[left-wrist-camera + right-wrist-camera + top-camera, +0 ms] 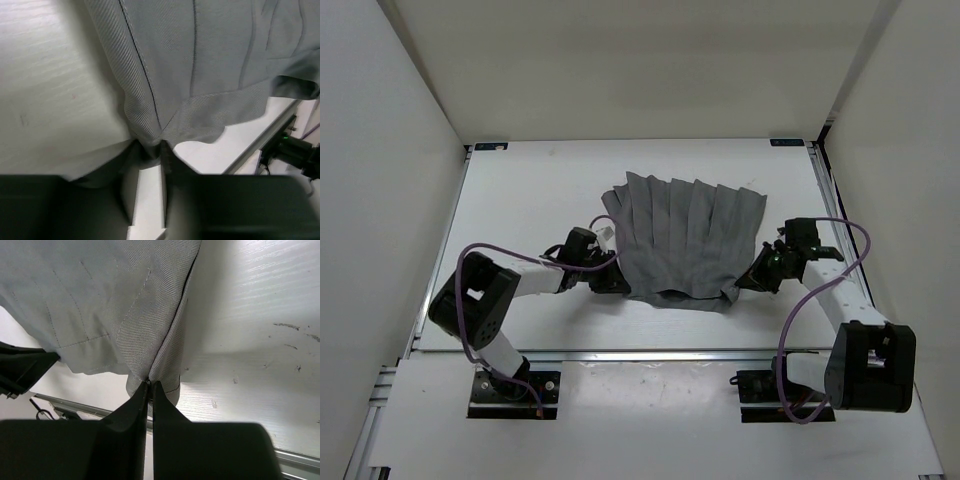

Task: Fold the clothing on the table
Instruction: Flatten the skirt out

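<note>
clothing: a grey pleated skirt-like piece [685, 235] spread out on the table [520, 190], its pleats running away from the arms. the far edge is wider than the near edge.
near edge of the clothing: rumpled, with both near corners drawn up into small puckers.
left claw [610, 280]: at the near left corner of the clothing, low over the table. it is clenched on that corner. in the left wrist view the cloth gathers into a tight fold right at the fingertips.
right claw [745, 283]: at the near right corner of the clothing. it is clenched on the cloth. in the right wrist view the two dark fingers [125, 415] meet at a point with a fold of grey cloth caught between them.
arms: both reach in from the near side of the clothing, one at each side of it, with lilac cables [470, 260] looping along them.
rail [620, 353]: a silver strip running across on the near side of the clothing, apart from it.
walls [400, 120]: plain white panels to the left, right and far side of the clothing.
</note>
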`<state>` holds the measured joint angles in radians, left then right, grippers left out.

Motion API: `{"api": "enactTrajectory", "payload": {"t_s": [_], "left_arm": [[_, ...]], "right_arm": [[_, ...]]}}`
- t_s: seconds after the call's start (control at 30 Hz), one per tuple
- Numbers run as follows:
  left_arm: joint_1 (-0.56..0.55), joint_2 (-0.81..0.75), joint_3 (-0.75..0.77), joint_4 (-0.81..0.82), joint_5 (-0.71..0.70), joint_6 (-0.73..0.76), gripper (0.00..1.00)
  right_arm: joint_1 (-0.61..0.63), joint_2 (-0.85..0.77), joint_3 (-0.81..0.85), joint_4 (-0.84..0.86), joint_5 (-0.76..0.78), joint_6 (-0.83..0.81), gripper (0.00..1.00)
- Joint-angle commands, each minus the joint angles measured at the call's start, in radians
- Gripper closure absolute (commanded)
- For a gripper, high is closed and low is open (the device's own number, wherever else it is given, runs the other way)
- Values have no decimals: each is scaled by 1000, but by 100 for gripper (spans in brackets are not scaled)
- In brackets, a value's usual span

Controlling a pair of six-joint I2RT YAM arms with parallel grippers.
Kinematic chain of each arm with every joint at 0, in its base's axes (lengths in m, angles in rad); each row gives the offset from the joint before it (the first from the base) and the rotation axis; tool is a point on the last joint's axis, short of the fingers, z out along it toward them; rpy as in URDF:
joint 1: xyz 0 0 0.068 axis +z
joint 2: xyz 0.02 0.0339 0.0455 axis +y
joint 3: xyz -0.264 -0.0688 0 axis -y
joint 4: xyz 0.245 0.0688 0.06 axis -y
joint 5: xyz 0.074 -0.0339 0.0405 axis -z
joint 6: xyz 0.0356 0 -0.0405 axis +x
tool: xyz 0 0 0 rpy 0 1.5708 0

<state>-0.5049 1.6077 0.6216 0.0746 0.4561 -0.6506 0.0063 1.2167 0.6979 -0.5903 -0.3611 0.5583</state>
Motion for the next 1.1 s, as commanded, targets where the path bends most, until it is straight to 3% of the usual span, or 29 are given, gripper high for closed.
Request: {"api": "enactTrajectory", "payload": {"t_s": [0.0,0.07,0.1,0.27,0.57,0.67,0.83,0.97,1.0,1.07], "left_arm": [[-50,75,7,-128,-150,48,73],[-60,90,26,-150,-197,60,95],[-69,92,33,-156,-212,60,100],[-47,20,84,-225,-244,94,100],[152,-166,337,-534,-355,284,100],[154,-177,316,-593,-393,333,100],[112,-183,155,-604,-324,306,100],[46,-199,61,-575,-297,260,100],[45,-207,53,-561,-275,256,100],[37,-212,41,-550,-267,241,100]], "right_arm": [[-5,-43,41,-34,4,-4,100],[-37,-57,38,-32,1,-5,100],[-45,-56,38,-42,4,-6,100],[-55,-69,38,-45,-9,-14,100],[-49,-5,49,26,-87,-12,100],[-61,9,5,32,-90,-11,100],[-77,13,-57,-18,-75,-12,100],[-85,-49,-46,-121,3,-5,78],[-65,-75,-16,-134,20,9,66],[-28,-91,21,-183,74,26,50]]}}
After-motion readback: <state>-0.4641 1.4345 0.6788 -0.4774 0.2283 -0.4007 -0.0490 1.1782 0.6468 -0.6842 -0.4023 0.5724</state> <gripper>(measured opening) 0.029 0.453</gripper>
